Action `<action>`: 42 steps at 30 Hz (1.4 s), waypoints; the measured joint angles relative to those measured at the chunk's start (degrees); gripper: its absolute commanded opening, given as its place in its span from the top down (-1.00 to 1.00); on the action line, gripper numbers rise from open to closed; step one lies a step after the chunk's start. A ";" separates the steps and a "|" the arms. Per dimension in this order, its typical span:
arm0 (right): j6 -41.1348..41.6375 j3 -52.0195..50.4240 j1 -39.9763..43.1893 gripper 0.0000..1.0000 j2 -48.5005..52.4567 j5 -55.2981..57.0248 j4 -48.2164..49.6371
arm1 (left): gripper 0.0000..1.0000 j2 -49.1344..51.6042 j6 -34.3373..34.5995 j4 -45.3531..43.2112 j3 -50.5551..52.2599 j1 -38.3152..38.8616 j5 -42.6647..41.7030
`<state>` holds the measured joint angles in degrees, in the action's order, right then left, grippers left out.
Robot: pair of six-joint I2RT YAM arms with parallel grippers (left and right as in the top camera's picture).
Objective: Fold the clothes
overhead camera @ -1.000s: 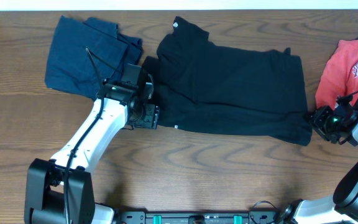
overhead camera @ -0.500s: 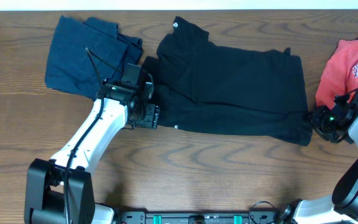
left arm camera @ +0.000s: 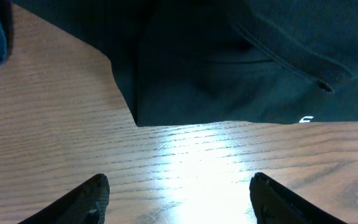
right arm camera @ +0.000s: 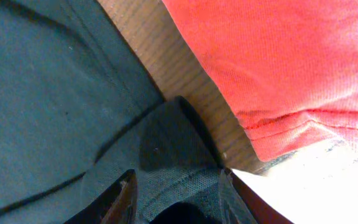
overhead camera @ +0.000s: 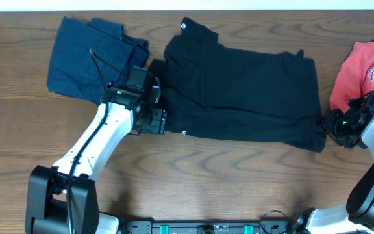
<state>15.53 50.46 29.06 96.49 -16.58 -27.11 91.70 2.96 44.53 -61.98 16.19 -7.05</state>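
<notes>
Black shirt (overhead camera: pixel 242 91) is lying flat mid-table, so I am going for the right end. Left gripper (left arm camera: pixel 178 196) is hanging wide apart over bare wood (left arm camera: pixel 185 162). Right gripper (right arm camera: pixel 176 193) is open around the corner to lift.

On the table (overhead camera: pixel 239 169), the T-shirt (overhead camera: pixel 245 91) lies between the folded garment (overhead camera: pixel 86 55) at its left and the lettered shirt (overhead camera: pixel 369 71) at its right.

The table (left arm camera: pixel 185 162) is grained wood with a glossy sheen. The black T-shirt (overhead camera: pixel 245 91) is matt, soft cloth; the coral-red T-shirt (right arm camera: pixel 278 62) shows a fine knit.
</notes>
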 measured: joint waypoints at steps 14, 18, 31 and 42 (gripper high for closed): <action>1.07 -2.86 0.00 0.28 0.00 1.20 3.76 | -0.48 0.00 0.00 0.00 0.00 0.00 0.00; 1.75 -3.82 0.00 0.75 -0.02 1.16 6.16 | -0.48 0.00 0.00 0.00 0.00 0.00 0.00; 2.23 -0.98 0.17 0.97 -4.61 -0.81 -3.39 | -0.48 0.00 0.00 0.02 0.00 0.00 0.00; 2.25 0.46 0.15 0.98 -12.85 -1.95 -2.08 | -0.48 0.00 0.00 -0.04 0.00 0.00 0.00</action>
<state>17.78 50.92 29.21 83.64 -18.52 -29.19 91.70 2.96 44.49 -61.98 16.19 -7.05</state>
